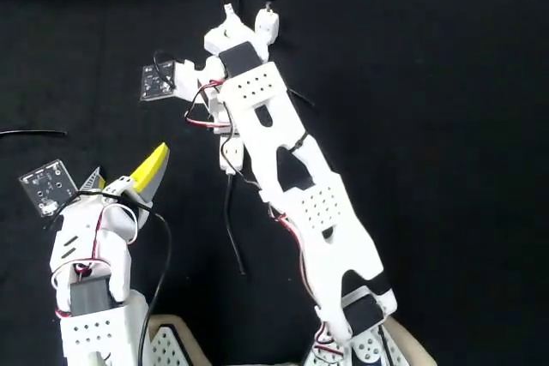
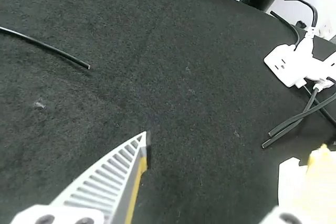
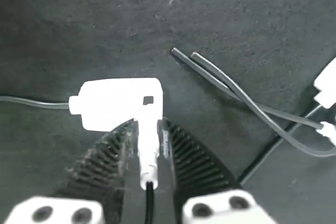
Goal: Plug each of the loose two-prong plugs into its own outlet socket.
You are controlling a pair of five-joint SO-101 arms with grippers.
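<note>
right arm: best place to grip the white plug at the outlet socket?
Grip the plug by its slim body, just behind the outlet socket, coming from the cable end, a finger on each long side. It is straight and narrow, in line with the push; the right gripper is clamped that way.

Two white robot arms, left arm [image 1: 90,255] and right arm [image 1: 283,169]; two white outlet blocks [image 3: 118,103]; two white plugs [image 3: 148,148]; two loose black cable ends [image 3: 181,56] side by side
</note>
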